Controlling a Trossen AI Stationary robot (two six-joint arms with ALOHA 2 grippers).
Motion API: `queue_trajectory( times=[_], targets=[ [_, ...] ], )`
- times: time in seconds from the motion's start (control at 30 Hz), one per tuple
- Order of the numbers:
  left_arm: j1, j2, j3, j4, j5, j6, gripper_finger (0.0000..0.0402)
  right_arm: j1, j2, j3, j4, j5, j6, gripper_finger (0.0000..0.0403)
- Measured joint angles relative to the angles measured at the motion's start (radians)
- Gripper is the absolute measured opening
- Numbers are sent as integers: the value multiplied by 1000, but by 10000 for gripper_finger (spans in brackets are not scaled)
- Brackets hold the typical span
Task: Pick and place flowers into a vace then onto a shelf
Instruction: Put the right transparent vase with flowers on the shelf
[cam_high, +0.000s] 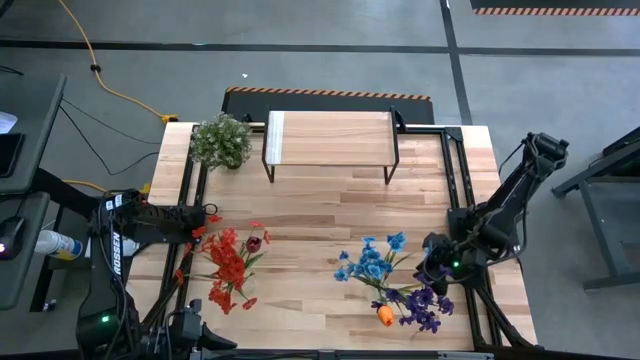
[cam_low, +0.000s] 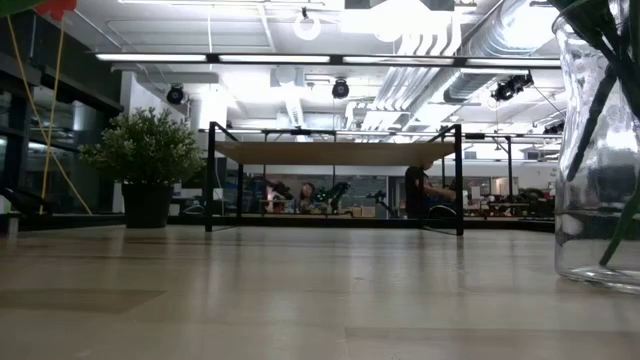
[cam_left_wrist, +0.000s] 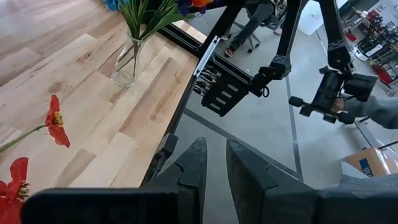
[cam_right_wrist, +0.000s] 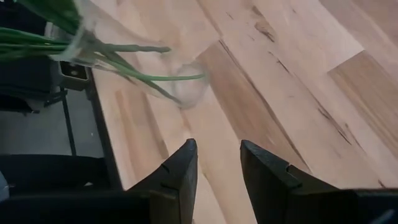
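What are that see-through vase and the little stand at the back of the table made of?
The vase looks like clear glass: green stems show through its wall, which carries glossy reflections; clear plastic can't be ruled out. The stand seems to have a pale wooden plank top with visible grain and a matte look, on thin black legs, probably painted metal.

Bright, even overhead light; ceiling lamps (cam_low: 305, 28) glare white in the low view. The tabletop (cam_low: 300, 300) blurs up close, and the glass vase (cam_low: 598, 150) distorts at the edge.

Shelf (cam_high: 330, 138) at table's (cam_high: 330, 215) back, potted plant (cam_high: 221, 141) left of it
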Motion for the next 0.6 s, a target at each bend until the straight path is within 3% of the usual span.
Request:
queue_trajectory(
  times=[0.6],
  targets=[
    [0, 0, 0, 8, 0, -26, 95, 0, 0, -107, 7, -22, 73, 114]
  ],
)
